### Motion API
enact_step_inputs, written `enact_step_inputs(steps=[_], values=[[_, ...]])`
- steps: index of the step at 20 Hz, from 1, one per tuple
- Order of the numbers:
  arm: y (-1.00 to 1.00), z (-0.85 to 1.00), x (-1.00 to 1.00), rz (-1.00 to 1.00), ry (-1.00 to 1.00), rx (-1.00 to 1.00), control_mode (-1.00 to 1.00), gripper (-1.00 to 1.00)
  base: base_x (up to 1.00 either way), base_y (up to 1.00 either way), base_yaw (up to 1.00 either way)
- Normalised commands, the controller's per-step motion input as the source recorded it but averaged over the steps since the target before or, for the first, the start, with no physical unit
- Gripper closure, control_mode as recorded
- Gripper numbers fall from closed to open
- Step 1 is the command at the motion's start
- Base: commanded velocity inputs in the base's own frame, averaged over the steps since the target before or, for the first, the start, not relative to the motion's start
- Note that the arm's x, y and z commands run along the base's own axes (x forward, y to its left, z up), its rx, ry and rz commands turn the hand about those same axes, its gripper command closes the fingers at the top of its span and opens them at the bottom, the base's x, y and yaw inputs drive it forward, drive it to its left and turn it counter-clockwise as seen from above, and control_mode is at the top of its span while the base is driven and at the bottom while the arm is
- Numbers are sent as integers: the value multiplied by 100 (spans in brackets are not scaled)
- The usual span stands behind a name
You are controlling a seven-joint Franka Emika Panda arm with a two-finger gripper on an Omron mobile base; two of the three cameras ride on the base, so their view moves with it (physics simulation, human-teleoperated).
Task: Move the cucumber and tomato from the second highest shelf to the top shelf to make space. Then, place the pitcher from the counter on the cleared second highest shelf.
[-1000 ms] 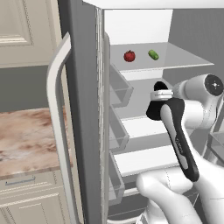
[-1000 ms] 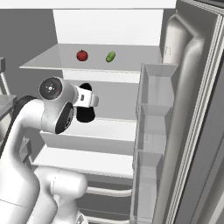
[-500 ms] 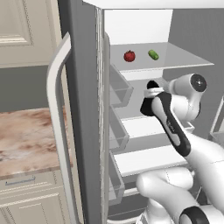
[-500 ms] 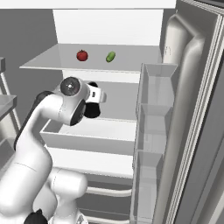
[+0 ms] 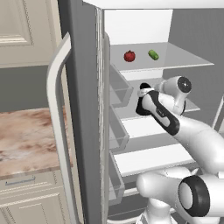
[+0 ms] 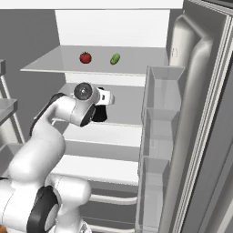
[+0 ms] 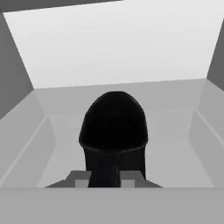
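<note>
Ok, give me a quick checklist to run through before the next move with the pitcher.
1. tomato and cucumber on the top shelf: ok.
2. second highest shelf bare ahead of the load: ok.
3. gripper shut on the pitcher: ok.
4. Pitcher inside the fridge, over that shelf: ok.
5. Pitcher's base resting on the shelf: cannot tell.
6. fridge door open, clear of the arm: ok.

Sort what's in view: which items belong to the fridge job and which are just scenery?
Job items: tomato, cucumber, both on the top shelf; pitcher, gripper shut on it over the second highest shelf; counter.

Scenery: door bins, lower shelves.
</note>
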Motion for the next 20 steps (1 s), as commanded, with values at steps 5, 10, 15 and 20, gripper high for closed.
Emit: enact_step_inputs(steps=[5,10,15,20], values=[[0,-19,61,0,0,-2,-100,100,0,0,0],[0,-17,50,0,-1,-2,-100,100,0,0,0],[0,-13,4,0,-15,-5,-100,100,0,0,0],[0,-7,1,0,-18,-5,-100,100,0,0,0]])
